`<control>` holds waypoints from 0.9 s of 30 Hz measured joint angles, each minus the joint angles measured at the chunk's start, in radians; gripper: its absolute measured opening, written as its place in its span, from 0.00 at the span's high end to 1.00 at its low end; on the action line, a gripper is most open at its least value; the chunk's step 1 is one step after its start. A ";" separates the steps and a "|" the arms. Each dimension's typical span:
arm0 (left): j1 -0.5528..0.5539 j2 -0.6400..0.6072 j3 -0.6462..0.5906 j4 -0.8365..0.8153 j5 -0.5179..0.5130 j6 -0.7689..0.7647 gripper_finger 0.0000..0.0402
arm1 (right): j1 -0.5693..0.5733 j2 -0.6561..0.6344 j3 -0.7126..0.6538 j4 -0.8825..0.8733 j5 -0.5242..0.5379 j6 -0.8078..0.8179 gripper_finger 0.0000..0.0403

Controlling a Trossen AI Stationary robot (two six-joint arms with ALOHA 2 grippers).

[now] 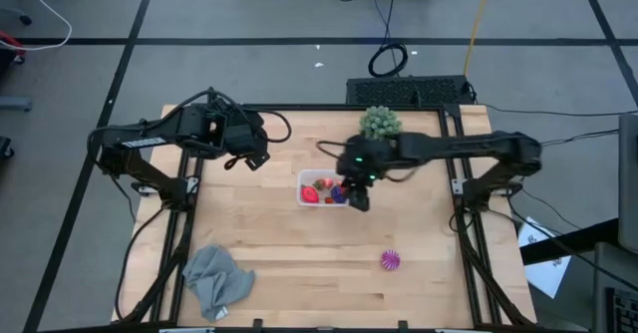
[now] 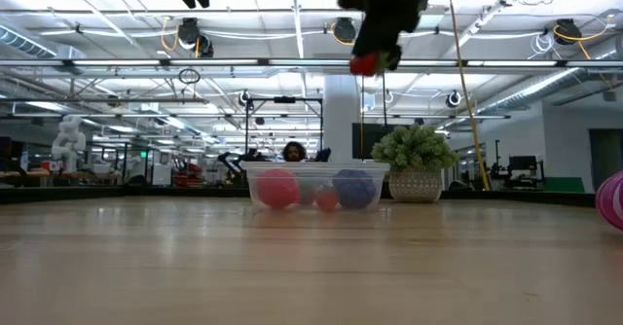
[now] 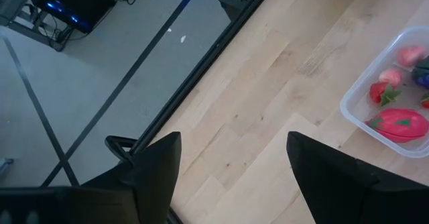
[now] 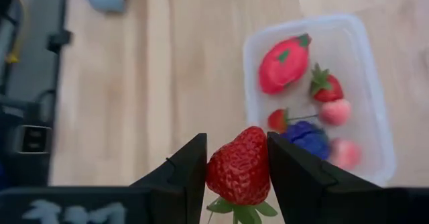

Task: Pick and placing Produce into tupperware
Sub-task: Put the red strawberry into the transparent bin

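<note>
The clear tupperware [image 1: 311, 187] sits mid-table and holds several toy pieces: red ones, pink ones and a dark purple one [image 4: 307, 137]. My right gripper [image 1: 357, 195] hovers above the container's right end, shut on a red toy strawberry [image 4: 238, 165]; the low view shows the strawberry [image 2: 365, 64] high above the container [image 2: 313, 189]. A striped magenta piece [image 1: 390, 261] lies on the table nearer the front edge. My left gripper [image 1: 254, 161] waits open over the table's far left part, touching nothing. My right gripper pinches the strawberry's red body [image 4: 221, 167] between its two fingers, one on each side. The fingers [image 2: 375, 33] point down from above. The strawberry is lifted clear, high over the container, with its green leaves [image 4: 236, 210] toward the wrist.
A green potted plant [image 1: 380, 122] stands at the table's far edge, just behind the container. A grey cloth [image 1: 217, 278] lies crumpled near the front left corner. Bare wood lies between the container and the front edge [image 1: 319, 273].
</note>
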 joint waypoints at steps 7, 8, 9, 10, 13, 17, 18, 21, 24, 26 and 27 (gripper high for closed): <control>0.000 0.000 0.000 -0.002 0.000 0.000 0.31 | -0.050 0.202 0.125 -0.051 -0.001 -0.113 0.67; 0.000 0.000 0.000 -0.002 0.000 0.000 0.31 | -0.057 0.219 0.125 -0.054 -0.002 -0.120 0.67; 0.000 0.000 0.000 -0.002 0.000 0.000 0.31 | -0.063 0.239 0.125 -0.057 -0.002 -0.126 0.67; 0.000 0.000 0.000 -0.002 0.000 0.001 0.31 | -0.069 0.254 0.125 -0.060 -0.003 -0.133 0.67; 0.000 0.000 0.000 -0.002 -0.017 0.003 0.31 | -0.080 0.297 0.125 -0.076 -0.002 -0.151 0.67; 0.000 0.000 0.000 -0.002 -0.034 0.003 0.31 | -0.084 0.330 0.125 -0.073 -0.003 -0.172 0.67; 0.000 0.000 0.000 -0.002 -0.034 0.003 0.31 | -0.084 0.334 0.125 -0.068 -0.003 -0.176 0.67; 0.000 0.000 0.000 -0.002 -0.034 0.002 0.31 | -0.084 0.338 0.125 -0.067 -0.003 -0.189 0.67; 0.000 0.000 0.000 -0.002 -0.034 0.002 0.31 | -0.084 0.337 0.125 -0.037 -0.003 -0.226 0.67; 0.000 0.000 0.000 -0.002 -0.034 0.002 0.31 | -0.084 0.337 0.125 -0.010 -0.003 -0.253 0.67; 0.000 0.000 0.000 -0.002 -0.034 0.002 0.31 | -0.084 0.337 0.125 0.009 -0.003 -0.258 0.67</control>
